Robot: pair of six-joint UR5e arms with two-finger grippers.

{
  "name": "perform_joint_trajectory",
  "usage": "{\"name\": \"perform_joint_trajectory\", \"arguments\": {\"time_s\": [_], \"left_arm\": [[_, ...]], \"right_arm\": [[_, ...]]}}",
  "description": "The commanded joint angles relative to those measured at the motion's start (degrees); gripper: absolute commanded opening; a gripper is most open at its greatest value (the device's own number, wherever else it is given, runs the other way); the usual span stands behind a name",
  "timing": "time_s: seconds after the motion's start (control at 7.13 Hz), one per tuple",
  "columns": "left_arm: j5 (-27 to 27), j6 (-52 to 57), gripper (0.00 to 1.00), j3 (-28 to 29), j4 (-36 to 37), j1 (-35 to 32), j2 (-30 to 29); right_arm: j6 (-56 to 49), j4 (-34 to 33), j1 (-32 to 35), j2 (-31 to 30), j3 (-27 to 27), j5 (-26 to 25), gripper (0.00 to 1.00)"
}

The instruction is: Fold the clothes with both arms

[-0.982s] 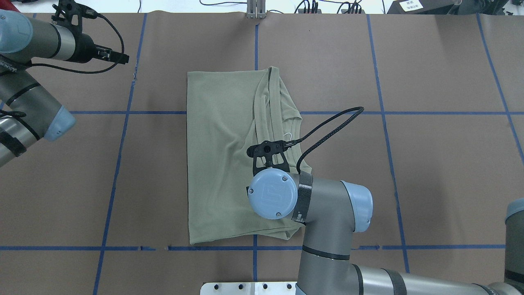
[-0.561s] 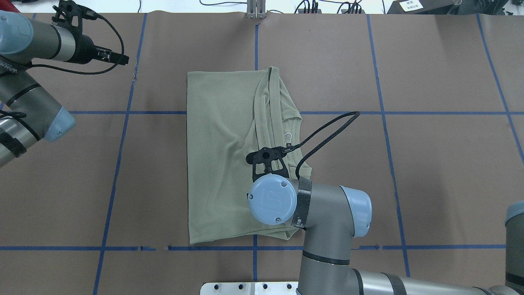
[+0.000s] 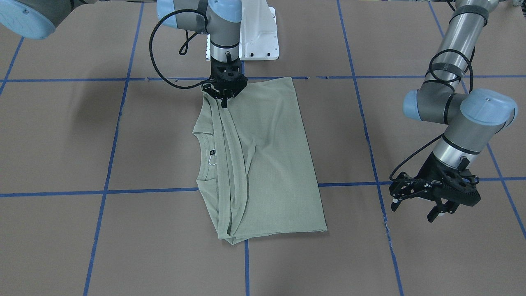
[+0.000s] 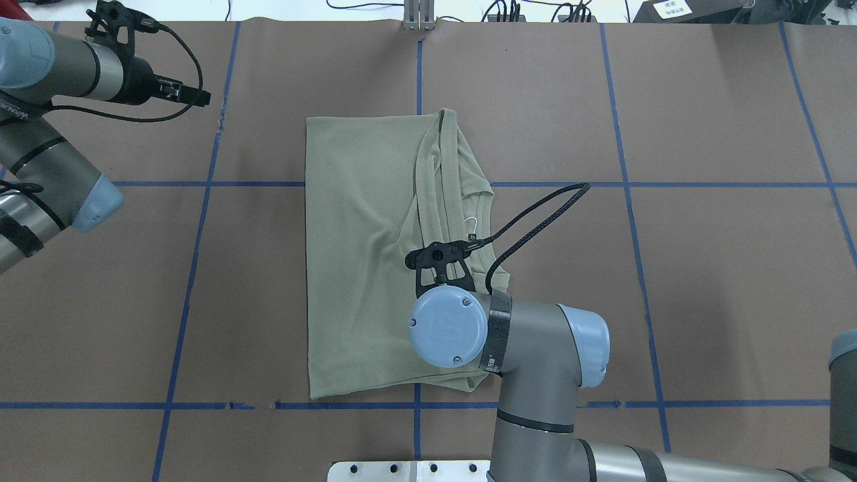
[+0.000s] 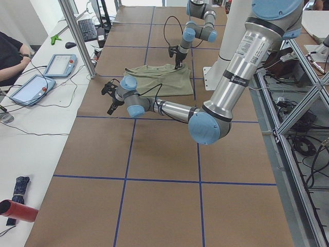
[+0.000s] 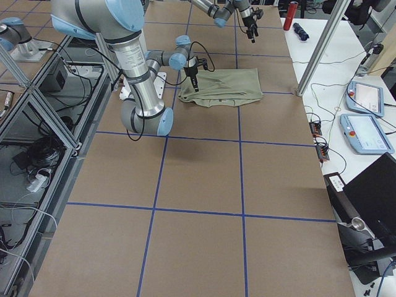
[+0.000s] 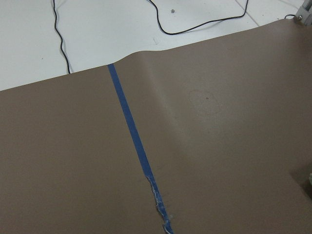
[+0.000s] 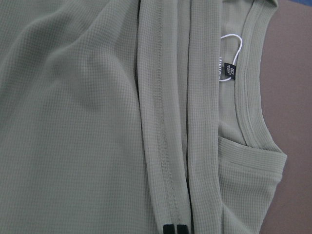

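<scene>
Green shirt [image 4: 361, 254] lies flat in the middle of the bench [image 4: 703, 281], folded lengthwise, neck label toward the right of the overhead frame. Right pincer [image 3: 224, 103] is down at the shirt's lower right there, tips squeezed together just above the cloth, holding nothing. Left pincer [image 3: 413, 206] hangs well apart at upper left, jaws spread, holding nothing, over blue tape [image 7: 131, 131].

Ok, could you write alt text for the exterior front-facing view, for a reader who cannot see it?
A green shirt, folded lengthwise, lies on a brown table marked with blue tape lines. The right gripper is closed and empty over its end nearest the robot base, while the left gripper hangs open over bare table, apart from it.
</scene>
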Motion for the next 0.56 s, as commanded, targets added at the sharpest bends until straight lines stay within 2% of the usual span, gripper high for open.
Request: {"name": "perform_joint_trajectory", "arguments": {"time_s": [0.0, 0.14, 0.42], "left_arm": [[0.0, 0.0, 1.00, 0.0, 0.0, 0.0, 0.0], [0.0, 0.0, 1.00, 0.0, 0.0, 0.0, 0.0], [0.0, 0.0, 1.00, 0.1, 0.0, 0.0, 0.0]], "right_arm": [[0.0, 0.1, 0.0, 0.0, 0.0, 0.0, 0.31], [0.0, 0.1, 0.0, 0.0, 0.0, 0.0, 0.35], [-1.0, 0.2, -0.1, 0.1, -1.2, 0.0, 0.35]]}}
